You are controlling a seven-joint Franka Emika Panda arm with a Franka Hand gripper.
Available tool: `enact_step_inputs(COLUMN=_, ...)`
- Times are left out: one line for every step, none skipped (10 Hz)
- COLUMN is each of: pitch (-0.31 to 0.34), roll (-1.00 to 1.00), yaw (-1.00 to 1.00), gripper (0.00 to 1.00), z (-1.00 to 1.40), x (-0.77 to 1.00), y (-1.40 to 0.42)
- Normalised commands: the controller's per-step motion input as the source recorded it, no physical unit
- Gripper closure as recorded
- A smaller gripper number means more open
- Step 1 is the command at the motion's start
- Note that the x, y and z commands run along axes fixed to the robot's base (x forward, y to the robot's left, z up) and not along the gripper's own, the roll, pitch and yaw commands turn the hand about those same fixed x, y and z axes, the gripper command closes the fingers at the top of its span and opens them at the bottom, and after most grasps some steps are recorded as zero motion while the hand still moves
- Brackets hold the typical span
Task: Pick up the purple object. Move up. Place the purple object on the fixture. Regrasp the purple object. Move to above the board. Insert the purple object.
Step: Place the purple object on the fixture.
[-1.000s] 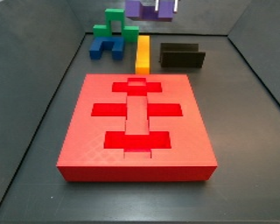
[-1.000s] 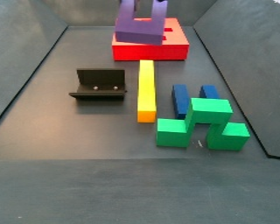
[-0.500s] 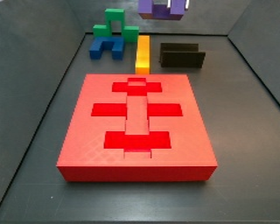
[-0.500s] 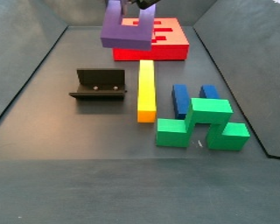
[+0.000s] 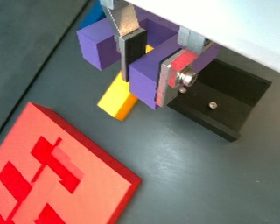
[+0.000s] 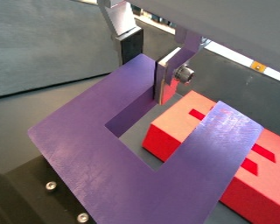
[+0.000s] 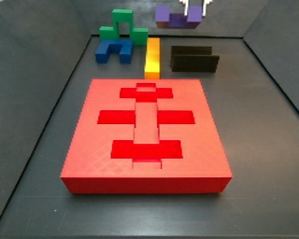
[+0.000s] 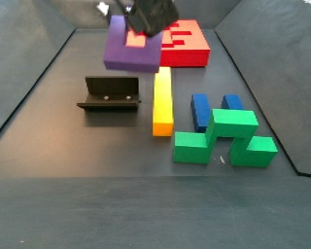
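Observation:
My gripper point(image 8: 143, 17) is shut on the purple object point(image 8: 129, 49), a U-shaped block, and holds it in the air. In a side view the block point(image 7: 179, 12) hangs high above the back of the floor, near the black fixture point(image 7: 193, 59). In both wrist views the gripper point(image 5: 154, 59) point(image 6: 150, 61) clamps one prong of the purple block point(image 5: 105, 42) point(image 6: 113, 153). The fixture point(image 5: 230, 96) lies just below and beside the block, and it shows in the side view point(image 8: 113, 94). The red board point(image 7: 146, 126) point(image 8: 185, 44) lies flat with its cutouts up.
A yellow bar point(image 7: 152, 56) point(image 8: 162, 100) lies between the fixture and a group of blue point(image 8: 213, 107) and green point(image 8: 224, 136) blocks. The bar also shows under the held block in a wrist view point(image 5: 119, 96). Grey walls enclose the floor.
The gripper has carried the purple object away from above the board towards the fixture. The block has tilted slightly. Nothing on the floor has moved.

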Motion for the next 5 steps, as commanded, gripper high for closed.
enact_step_inputs(pitch=0.0, roll=-0.5, yaw=0.0, gripper=1.0, z=-0.2, x=0.93, y=0.28)
enact_step_inputs(pitch=0.003, roll=-0.53, yaw=0.0, gripper=1.0, z=-0.21, x=0.94, y=0.26)
enact_step_inputs(pitch=0.006, roll=-0.56, yaw=0.0, gripper=1.0, z=-0.21, x=0.93, y=0.2)
enact_step_inputs(pitch=0.009, roll=-0.53, yaw=0.0, gripper=1.0, z=-0.19, x=0.93, y=0.09)
enact_step_inputs(pitch=0.029, roll=-0.43, yaw=0.0, gripper=1.0, z=-0.17, x=0.92, y=0.0)
